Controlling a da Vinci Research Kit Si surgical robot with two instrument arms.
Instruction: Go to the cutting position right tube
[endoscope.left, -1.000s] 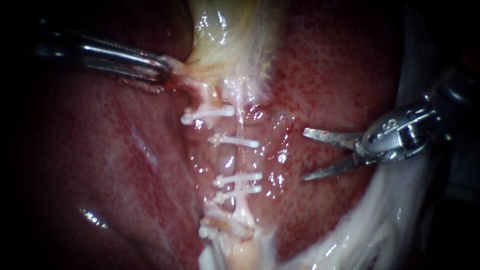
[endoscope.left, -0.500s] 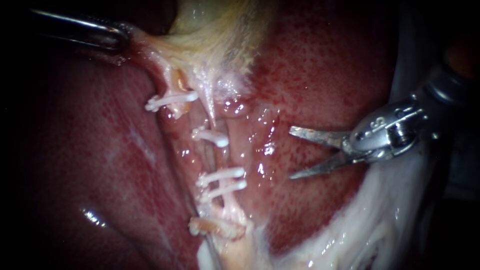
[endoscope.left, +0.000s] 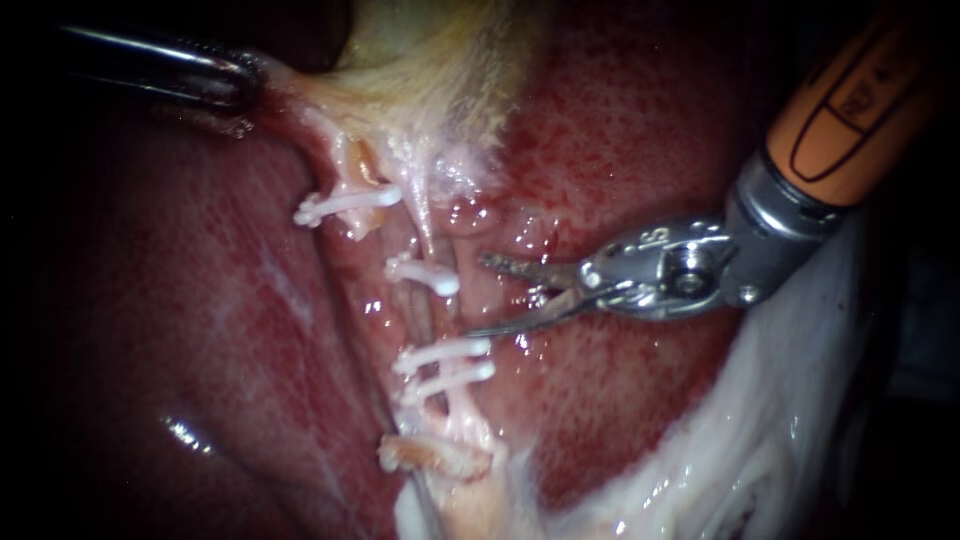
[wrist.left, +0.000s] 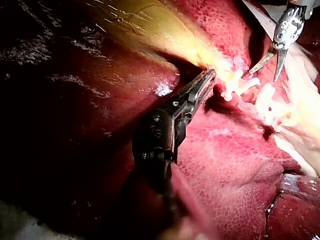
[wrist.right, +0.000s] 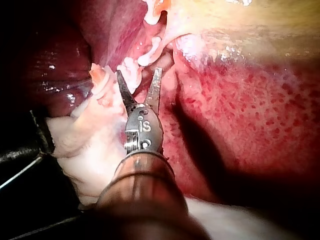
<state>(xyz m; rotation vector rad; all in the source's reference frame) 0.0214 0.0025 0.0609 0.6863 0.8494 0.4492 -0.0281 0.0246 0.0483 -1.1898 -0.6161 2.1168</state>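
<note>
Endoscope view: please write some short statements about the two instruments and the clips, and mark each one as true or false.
1. The blades of the right instrument stand open. True.
2. The right instrument grips a clip. False: it grips nothing; its open blades are close to the tube.
3. The left instrument is shut on the gallbladder. True.
4. No clips are on the tissue. False: several white clips cross it.
</note>
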